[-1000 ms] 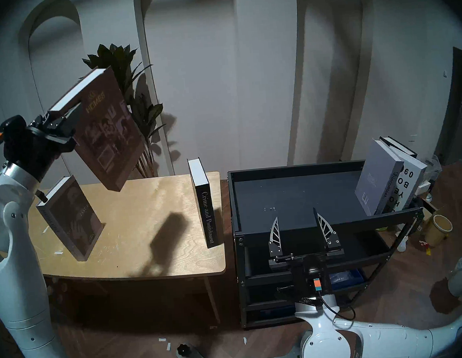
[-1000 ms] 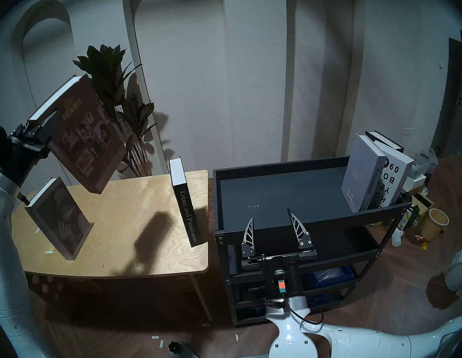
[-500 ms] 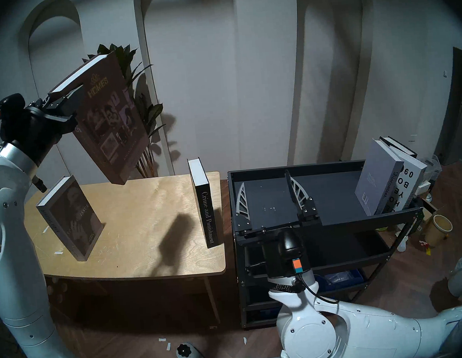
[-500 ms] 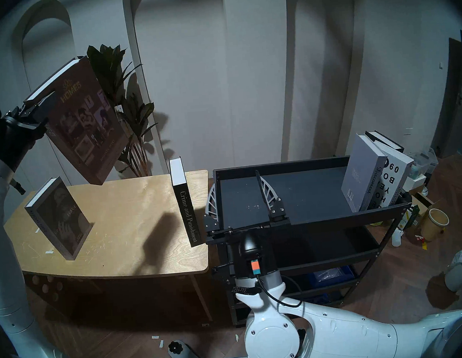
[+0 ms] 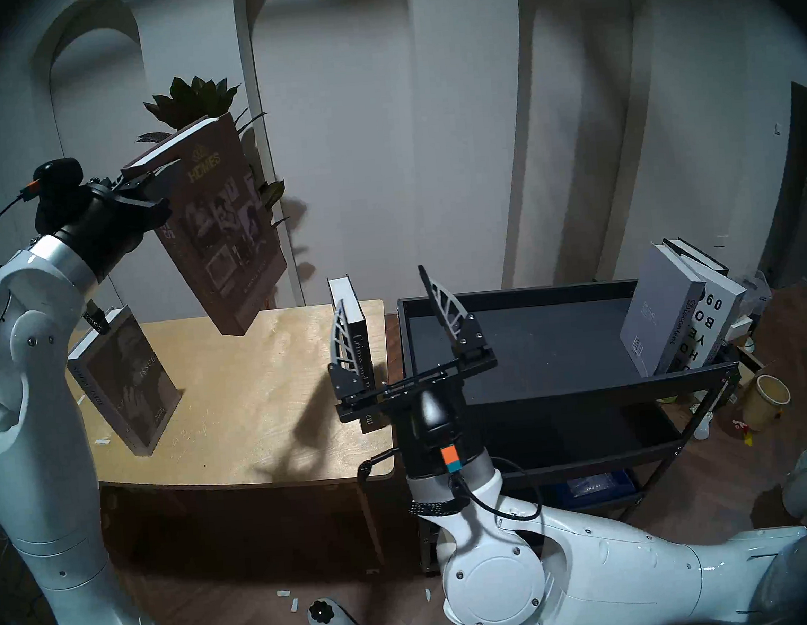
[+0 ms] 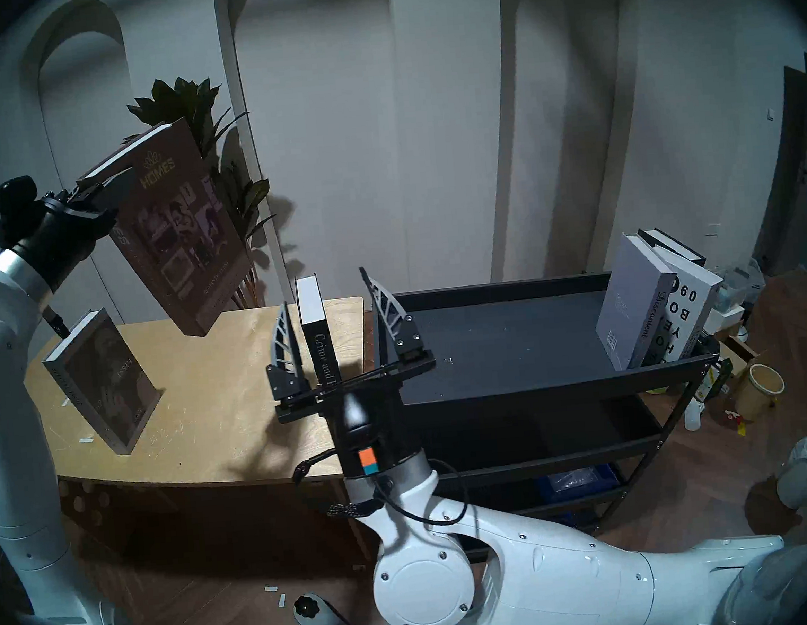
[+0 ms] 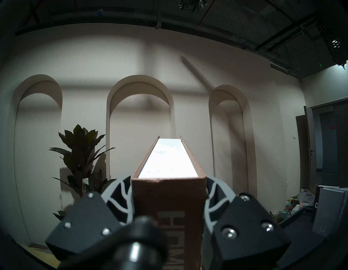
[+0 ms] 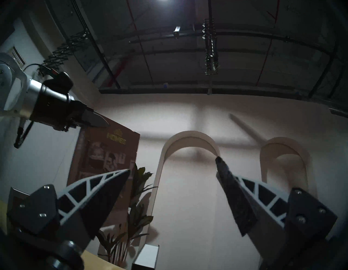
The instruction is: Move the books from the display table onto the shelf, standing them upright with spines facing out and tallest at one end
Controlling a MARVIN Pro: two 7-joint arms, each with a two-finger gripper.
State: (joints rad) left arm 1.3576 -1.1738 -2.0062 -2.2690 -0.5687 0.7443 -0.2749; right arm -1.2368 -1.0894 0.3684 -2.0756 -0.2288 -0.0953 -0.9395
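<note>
Left hand [image 5: 150, 173] clamps brown "Homes" book [image 5: 221, 223] aloft, apparently by spine corner; right hand [image 5: 381, 301] wide, empty.

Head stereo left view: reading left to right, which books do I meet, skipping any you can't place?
"Special Issue" book → "Homes" book → "Crime and Punishment" book → "Discontent" book → white "09" book.

The room is dim, lit from overhead; a ceiling lamp [image 8: 163, 1] glares at twelve o'clock in the right wrist view. Hard shadows fall across the pale counter [image 5: 251, 365] and behind the plant [image 5: 211, 98] on the wall. The white page edge of the brown book [image 7: 167, 160] is blown out in the left wrist view. All views bend strongly toward a black rim. The nearest tool parts are soft, and the right wrist view is slightly blurred.
</note>
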